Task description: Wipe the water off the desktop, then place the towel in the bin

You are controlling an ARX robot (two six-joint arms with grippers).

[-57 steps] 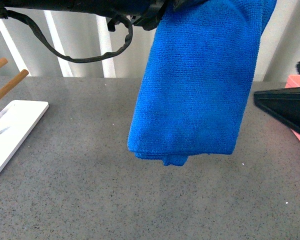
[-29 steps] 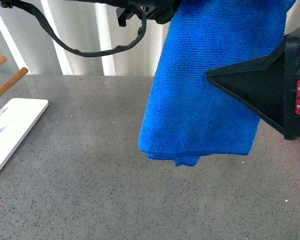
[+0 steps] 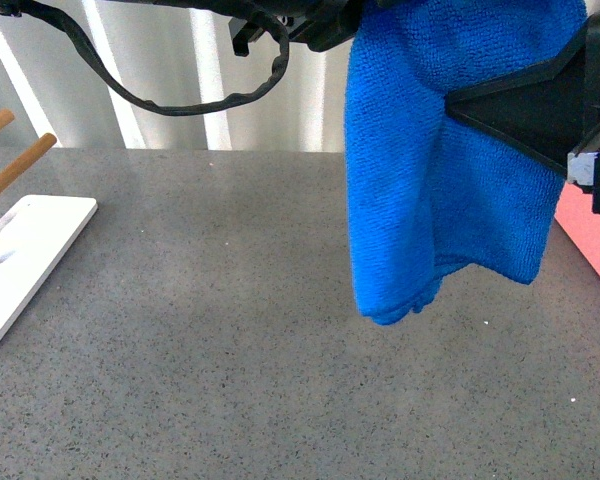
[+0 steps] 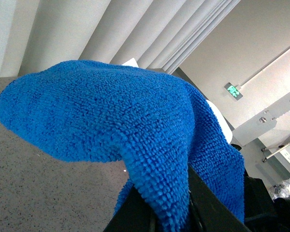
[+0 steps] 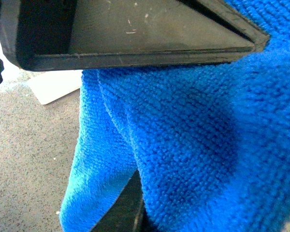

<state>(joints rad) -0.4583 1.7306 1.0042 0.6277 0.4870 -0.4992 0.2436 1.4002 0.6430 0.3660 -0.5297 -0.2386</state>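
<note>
The towel (image 3: 435,170) is off the desktop (image 3: 230,360), hanging straight down from the left claw (image 4: 169,215), its lowest fold clear of the grey surface.

Only the left wrist view shows that hold. Two black fingers (image 4: 133,212) come up on either side of a bunched edge of the blue pile and pinch it, and the rest of the cloth humps over above them. In the front view this grip is lost at the top edge, where only dark arm parts and a looping black cable (image 3: 180,98) show.

The front view shows the right claw (image 3: 480,102) as one black wedge-shaped finger lying across the near face of the towel, point inward, well below the left claw. The right wrist view adds the other finger (image 5: 128,205), low and dark, tucked under a fold. The jaws are mostly closed and still closing with thick cloth between them, not yet squeezed together.

The front view also shows the surroundings. The pink bin (image 3: 588,232) sits just under and behind the right claw, partly hidden by it. A white stand (image 3: 35,250) with brown wooden pegs (image 3: 20,165) rests on the desktop well off to the left claw's outer side.
</note>
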